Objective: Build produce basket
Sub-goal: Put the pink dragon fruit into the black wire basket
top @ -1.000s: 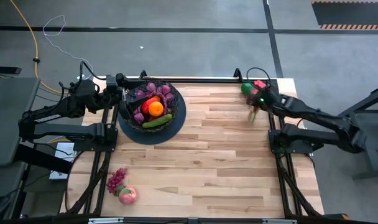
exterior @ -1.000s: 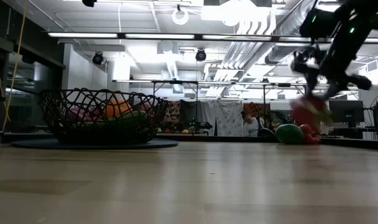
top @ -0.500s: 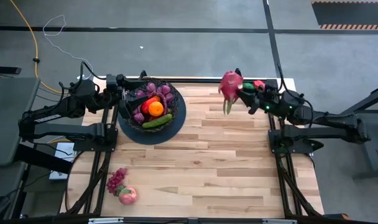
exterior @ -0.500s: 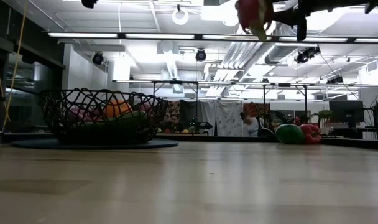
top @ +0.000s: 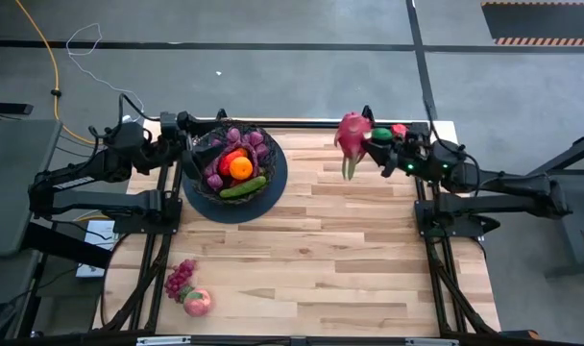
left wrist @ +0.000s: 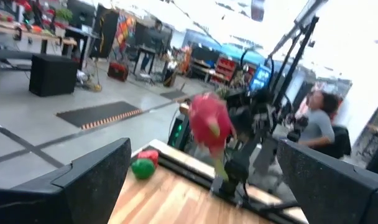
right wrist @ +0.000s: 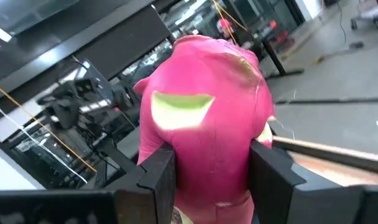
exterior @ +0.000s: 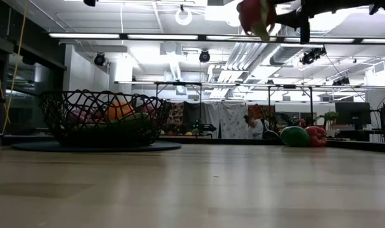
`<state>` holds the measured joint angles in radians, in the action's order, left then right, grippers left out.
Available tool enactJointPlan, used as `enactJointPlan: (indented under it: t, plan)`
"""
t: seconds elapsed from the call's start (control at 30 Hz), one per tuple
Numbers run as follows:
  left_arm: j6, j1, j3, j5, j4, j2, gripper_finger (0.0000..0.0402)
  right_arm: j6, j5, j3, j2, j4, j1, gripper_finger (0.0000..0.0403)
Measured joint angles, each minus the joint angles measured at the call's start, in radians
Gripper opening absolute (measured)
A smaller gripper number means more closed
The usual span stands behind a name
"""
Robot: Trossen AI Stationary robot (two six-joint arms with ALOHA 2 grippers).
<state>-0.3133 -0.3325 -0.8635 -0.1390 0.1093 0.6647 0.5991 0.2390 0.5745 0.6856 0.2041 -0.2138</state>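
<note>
The basket (top: 204,183), a black wire bowl on a dark round base, stands at the far left with purple bulbs, an orange, a red fruit and a cucumber (top: 243,188) in it. My right gripper (top: 371,140) is shut on a pink dragon fruit, high above the table's far right part. The dragon fruit also shows in the low view (exterior: 254,14) and fills the right wrist view (right wrist: 204,112). My left gripper (top: 190,133) stands open beside the basket's far left rim, with nothing between its fingers (left wrist: 83,180). My right gripper pinches the dragon fruit's lower body (right wrist: 176,155) between its two fingers (right wrist: 156,177), one on each side. The fingers lie level and come from the table's right side. The dragon fruit is lifted clear, and its pale green stalk (top: 349,169) hangs below it.
A green pepper (exterior: 295,135) and a red pepper (exterior: 316,135) lie at the far right edge, below the right arm. A grape bunch (top: 181,278) and a pink peach (top: 198,303) lie at the near left. The middle of the wooden table (top: 350,250) is bare.
My right gripper has risen from just above the table by the peppers, carrying the dragon fruit high and clear. It has swung toward the table's left and tipped from pointing down to level. In the last half second it has hardly moved.
</note>
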Motion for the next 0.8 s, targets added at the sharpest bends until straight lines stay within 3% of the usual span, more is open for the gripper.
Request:
enactJointPlan:
  t: [0.13,0.4,0.57,0.8]
  plan:
    - [0.001,0.0,0.0,-0.001,-0.068,0.0,0.0391,0.029,-0.008,0.0,0.117,0.063,0.014,0.0149]
    - [0.002,0.0,0.0,0.004,-0.161,-0.003,0.0391,0.029,-0.09,0.029,0.505,0.469,0.05,0.0149]
    - [0.002,0.0,0.0,0.004,-0.18,-0.003,0.0391,-0.049,-0.143,0.221,0.706,0.399,0.064,0.0149]
    - [-0.016,0.0,0.0,0.008,-0.195,-0.002,0.0391,-0.174,-0.151,0.572,0.946,0.094,0.021,0.0149]
